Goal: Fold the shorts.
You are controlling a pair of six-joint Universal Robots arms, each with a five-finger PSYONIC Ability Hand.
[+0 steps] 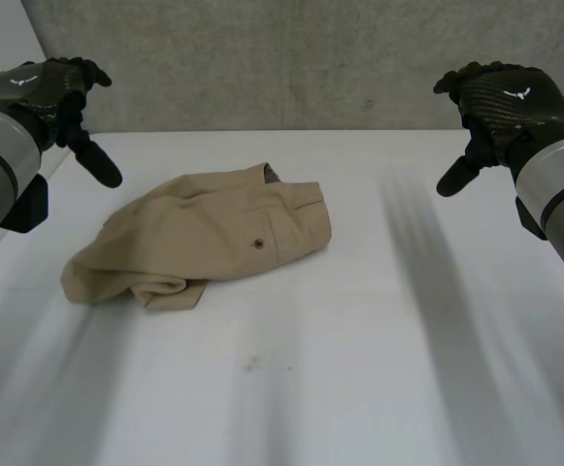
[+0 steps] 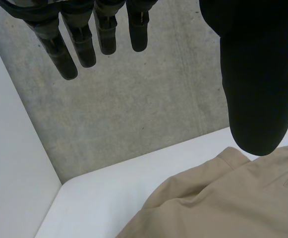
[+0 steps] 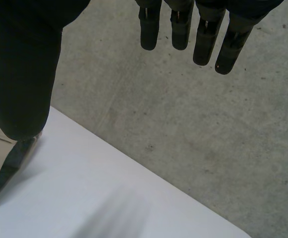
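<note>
Tan shorts (image 1: 204,243) lie left of centre on the desk (image 1: 408,340), running lower left to upper right, nearer the left hand (image 1: 53,92) than the right hand (image 1: 500,102); both hover, fingers (image 2: 77,47) loose, empty.

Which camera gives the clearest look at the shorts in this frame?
The head view: the whole shorts lie bunched on the table. The left wrist view catches one tan stretch by the left hand; the right wrist view just an edge beside the right hand.
</note>
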